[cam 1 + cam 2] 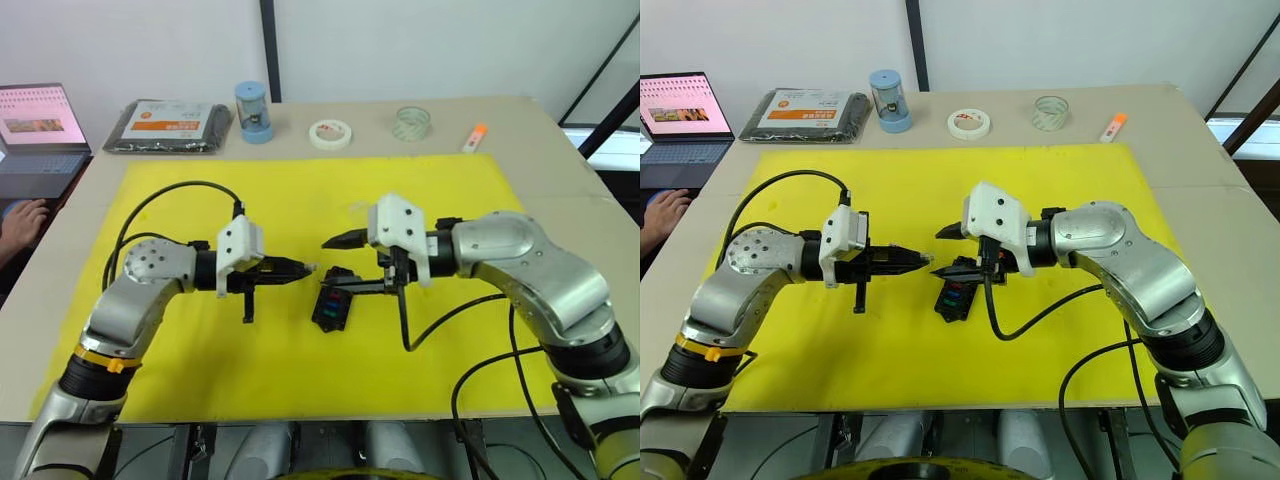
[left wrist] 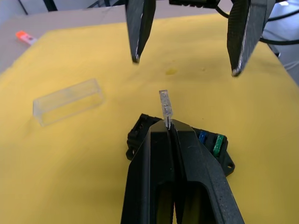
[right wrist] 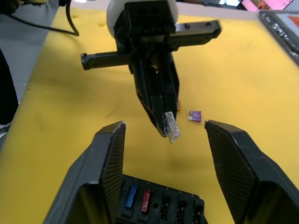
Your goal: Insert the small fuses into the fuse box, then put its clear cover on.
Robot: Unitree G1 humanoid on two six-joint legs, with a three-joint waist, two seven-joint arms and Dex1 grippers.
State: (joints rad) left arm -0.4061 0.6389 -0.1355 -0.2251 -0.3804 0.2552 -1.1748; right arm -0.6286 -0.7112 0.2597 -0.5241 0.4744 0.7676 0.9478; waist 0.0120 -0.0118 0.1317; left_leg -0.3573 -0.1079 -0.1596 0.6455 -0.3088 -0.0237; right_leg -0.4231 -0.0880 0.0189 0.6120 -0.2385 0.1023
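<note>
Yellow matting (image 1: 300, 190) covers the table centre, and both arms reach over it toward each other. Your left arm extends inward from the left with its forearm level; the left gripper (image 2: 167, 125) has its two black fingers pressed together on the blade of a pale clear fuse (image 2: 165, 103), which projects beyond the fingertips and hangs above the mat. Your right arm bends at the elbow and points back toward the left arm; the right gripper (image 3: 164, 128) stands spread wide with nothing between its fingers, one finger to each side of the clear fuse as the right wrist view shows it. The fuse box (image 1: 331, 301) lies on the mat just below and between the two grippers, close under the right gripper. In the right wrist view its slots hold a blue fuse (image 3: 131, 197) and, beside it, a red fuse (image 3: 145, 200); the neighbouring slots in that row look unfilled. The left wrist view also shows a green fuse (image 2: 218, 144) seated in the box. A purple-grey fuse (image 3: 195, 115) lies loose on the mat beyond the left gripper. The clear cover (image 2: 68, 100) rests on the mat, well apart from the box.
</note>
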